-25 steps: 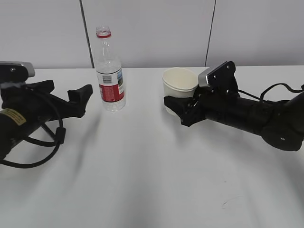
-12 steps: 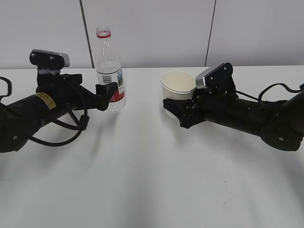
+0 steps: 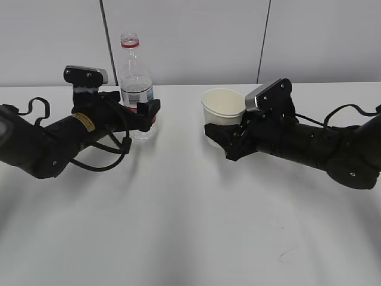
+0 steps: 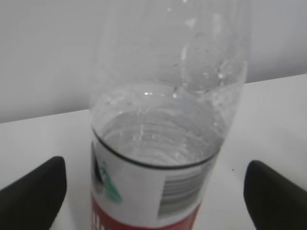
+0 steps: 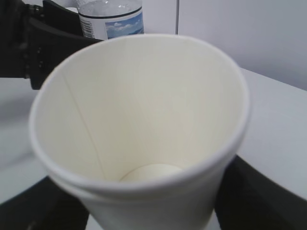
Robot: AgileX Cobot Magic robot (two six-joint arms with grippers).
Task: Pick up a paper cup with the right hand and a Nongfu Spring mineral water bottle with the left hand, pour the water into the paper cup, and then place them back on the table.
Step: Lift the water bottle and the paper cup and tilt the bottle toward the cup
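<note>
The Nongfu Spring bottle (image 3: 137, 89) stands upright and capless at the back left of the table (image 3: 178, 226). In the left wrist view the bottle (image 4: 158, 177) fills the frame, with clear water (image 4: 160, 136) inside above the label. My left gripper (image 3: 144, 114) is open. Its fingertips (image 4: 33, 191) stand on either side of the bottle's label with a gap on both sides. My right gripper (image 3: 223, 138) is shut on the lower part of the paper cup (image 3: 224, 107). The cup (image 5: 144, 124) is empty and its rim is slightly pressed in. Its base is hidden behind the fingers.
A grey panelled wall runs behind the table's back edge. A small dark scuff mark (image 3: 289, 253) lies at the front right. Loose black cables (image 3: 36, 107) hang by the left arm. Bottle and cup stand about a hand's width apart.
My left arm has swung right and forward, bringing its open fingers to either side of the bottle. My right gripper shifted the cup slightly left, then held still.
</note>
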